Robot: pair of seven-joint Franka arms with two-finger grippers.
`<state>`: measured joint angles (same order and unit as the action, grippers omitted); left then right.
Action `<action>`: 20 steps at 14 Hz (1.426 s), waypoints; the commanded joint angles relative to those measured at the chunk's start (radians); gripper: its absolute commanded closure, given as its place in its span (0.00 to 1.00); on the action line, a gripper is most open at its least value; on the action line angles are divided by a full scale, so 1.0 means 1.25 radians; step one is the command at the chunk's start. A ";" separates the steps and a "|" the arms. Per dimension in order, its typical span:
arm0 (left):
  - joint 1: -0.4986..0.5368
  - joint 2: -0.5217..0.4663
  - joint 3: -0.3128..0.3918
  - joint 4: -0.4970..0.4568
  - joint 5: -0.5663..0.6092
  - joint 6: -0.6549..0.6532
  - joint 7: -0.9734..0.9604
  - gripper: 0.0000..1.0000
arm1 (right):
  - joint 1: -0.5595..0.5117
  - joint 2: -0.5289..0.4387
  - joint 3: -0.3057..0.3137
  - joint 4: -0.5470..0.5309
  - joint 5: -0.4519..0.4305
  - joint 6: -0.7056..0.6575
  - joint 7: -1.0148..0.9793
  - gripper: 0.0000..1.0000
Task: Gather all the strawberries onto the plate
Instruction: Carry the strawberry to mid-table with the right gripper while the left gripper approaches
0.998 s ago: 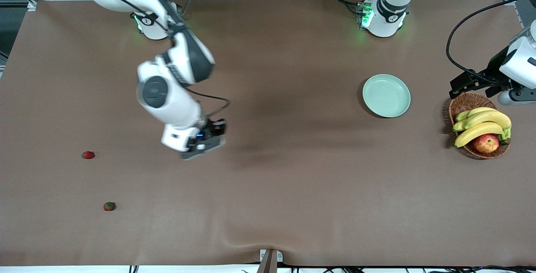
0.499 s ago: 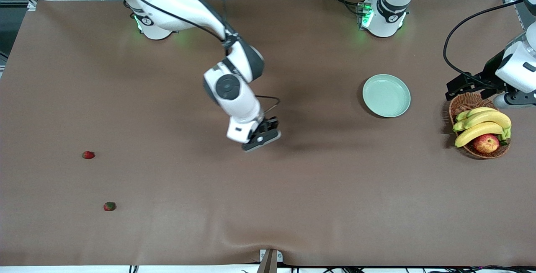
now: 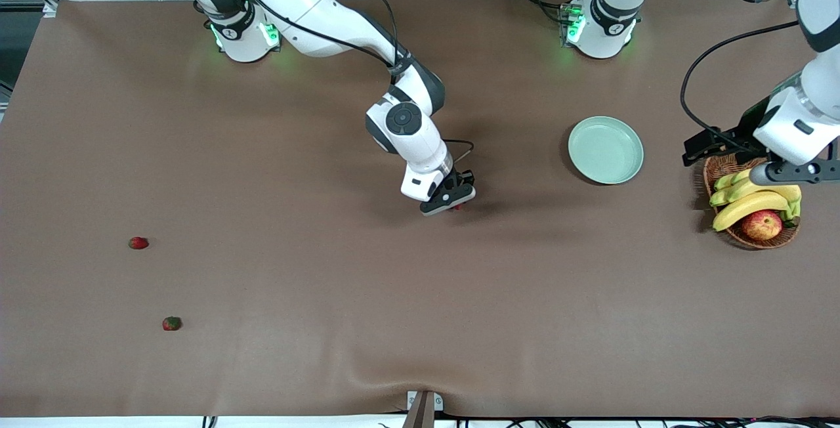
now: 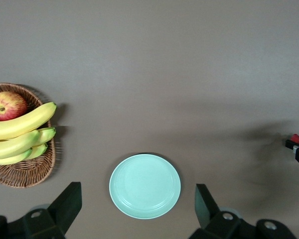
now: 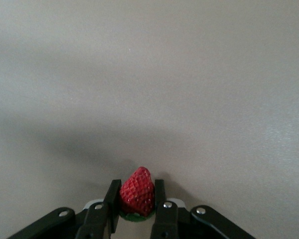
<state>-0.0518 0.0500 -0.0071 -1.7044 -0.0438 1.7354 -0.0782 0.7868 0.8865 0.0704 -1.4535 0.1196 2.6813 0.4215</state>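
My right gripper (image 3: 454, 203) hangs over the middle of the table, shut on a red strawberry (image 5: 137, 193) whose tip sticks out past the fingers (image 5: 160, 191). Two more strawberries (image 3: 138, 243) (image 3: 172, 323) lie on the cloth near the right arm's end. The mint-green plate (image 3: 605, 150) sits empty toward the left arm's end. My left gripper (image 3: 701, 148) is open, hovering over the basket's rim on the plate's side. In the left wrist view the plate (image 4: 145, 186) shows between its fingers (image 4: 70, 196), with the held strawberry (image 4: 296, 140) at the edge.
A wicker basket (image 3: 725, 165) with bananas (image 3: 755, 195) and an apple (image 3: 761, 224) stands beside the plate at the left arm's end. A brown cloth covers the table, with a ripple at its front edge (image 3: 394, 385).
The right arm has swung from the right arm's end to the table's middle, toward the plate, carrying the strawberry. The left arm has shifted slightly over the basket.
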 commanded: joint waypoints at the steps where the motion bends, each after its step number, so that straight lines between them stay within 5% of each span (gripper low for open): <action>1: 0.000 0.020 -0.004 0.004 -0.037 0.016 0.013 0.00 | 0.012 0.022 -0.012 0.033 0.000 -0.004 0.013 0.78; 3: -0.002 0.037 -0.005 0.009 -0.040 0.018 0.013 0.00 | 0.012 0.022 -0.013 0.031 -0.004 -0.002 0.013 0.03; 8: -0.036 0.089 -0.007 0.043 -0.089 0.023 -0.004 0.00 | -0.007 -0.007 -0.016 0.029 -0.020 -0.005 0.008 0.00; 11: -0.076 0.124 -0.007 0.060 -0.101 0.060 -0.038 0.00 | -0.061 -0.087 -0.017 -0.002 -0.018 -0.035 0.005 0.00; 20: -0.232 0.244 -0.007 0.062 -0.104 0.214 -0.213 0.00 | -0.349 -0.253 -0.017 -0.009 -0.017 -0.318 -0.194 0.00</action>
<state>-0.2997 0.3116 -0.0237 -1.6520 -0.1547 1.9702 -0.3048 0.4238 0.6085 0.0274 -1.4168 0.1089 2.2933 0.2455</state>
